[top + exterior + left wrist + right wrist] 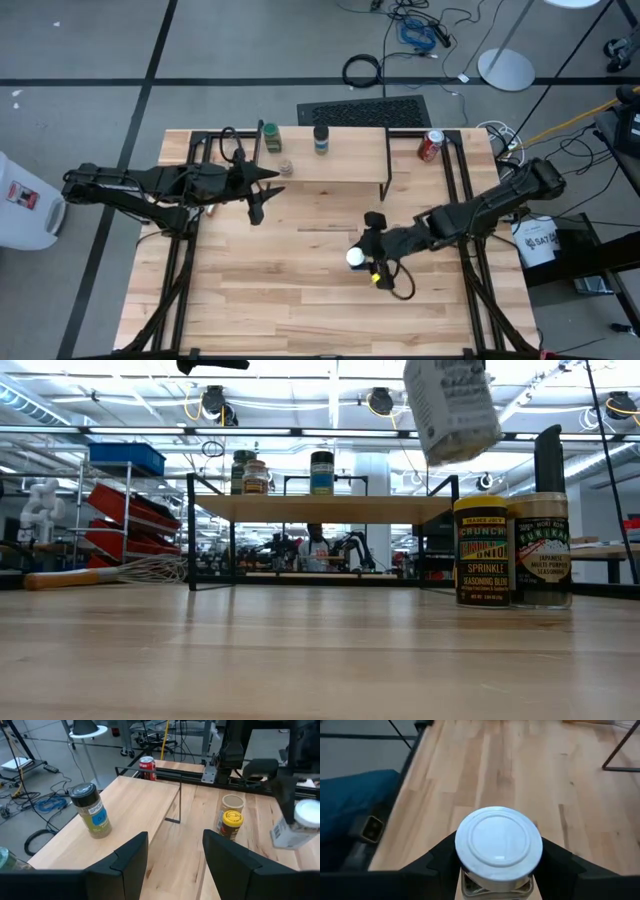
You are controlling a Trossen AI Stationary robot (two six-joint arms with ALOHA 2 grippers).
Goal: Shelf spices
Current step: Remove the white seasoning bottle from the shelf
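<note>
Lifting one jar is the step now. The right gripper has its fingers shut around the white-lid jar, and in the low view that jar hangs tilted in the air, well above the table. So it's picked up but not yet on the shelf.

Next move, I think: carry the jar over to the shelf board, turn it upright, set it on a bare spot, then let go. It needs to clear the shelf edge and not bump the jars already there.

On the shelf stand three jars: a green-lid jar, a dark-lid jar w/ blue label and a small tan-lid jar. Can't see what's inside them.

Still down on the table: a yellow jar, label says "Crunchy Onion", and right beside it a dark jar, label says "Furikake".

The left gripper waits over the shelf's near edge, fingers apart, holding nothing.

A red soda can sits by the shelf's far end and a wire whisk lies on the table.
</note>
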